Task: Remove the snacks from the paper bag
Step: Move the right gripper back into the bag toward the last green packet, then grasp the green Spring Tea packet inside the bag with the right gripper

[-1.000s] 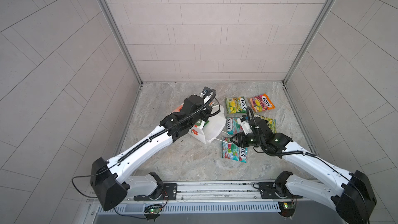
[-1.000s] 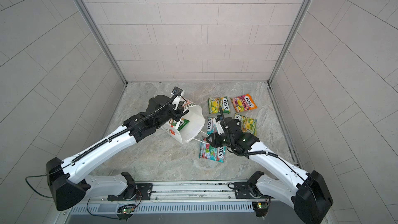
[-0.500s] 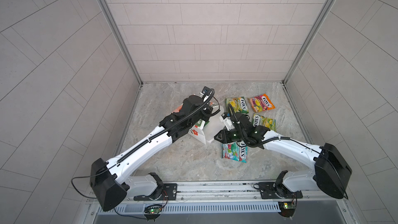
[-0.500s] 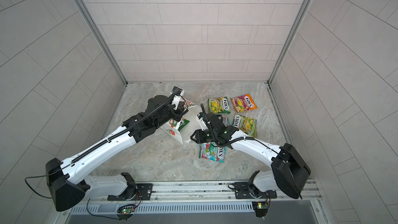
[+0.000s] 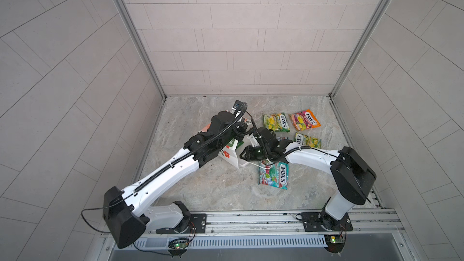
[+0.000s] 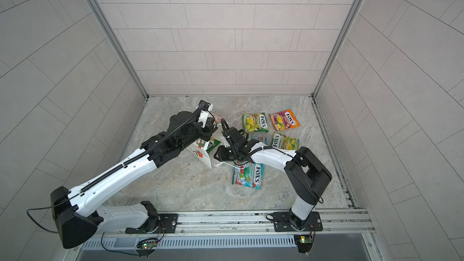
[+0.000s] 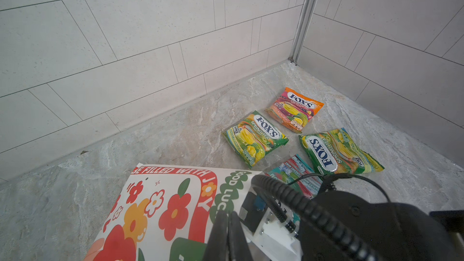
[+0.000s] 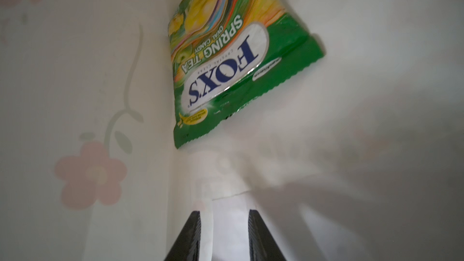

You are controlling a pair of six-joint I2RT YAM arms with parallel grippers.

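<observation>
Bag: white paper bag (image 5: pixel 229 156) on its side on the counter (image 5: pixel 208 192), near the middle in both top views, mouth turned toward the right arm; red and orange flowers printed on the upper face.
Left claw: left claw (image 7: pixel 227 219) closed tight, fingers pinched together on the paper bag's upper wall beside the mouth.
Right claw: right claw (image 8: pixel 223 213) reached inside the paper bag, jaws partly apart, only bare white paper showing between them, gripping nothing.
Snack in the bag: green-yellow packet (image 8: pixel 226 59) lying against the inner wall, deeper in than the right claw and apart from its fingertips, "FOX'S" label facing the wrist camera.
Snacks outside: five, flat on the counter to the right of the bag.
Far row: second green-yellow packet (image 5: pixel 276 122) just beside the orange-pink packet (image 5: pixel 304 120), not touching.
Middle: third green-yellow packet (image 5: pixel 307 141); teal packet (image 7: pixel 293 175) half hidden under the right arm, between the bag and that third packet.
Front: second teal packet (image 5: pixel 273 176), nearest the front edge of the counter, with a white cord handle (image 5: pixel 254 164) lying across its corner.
</observation>
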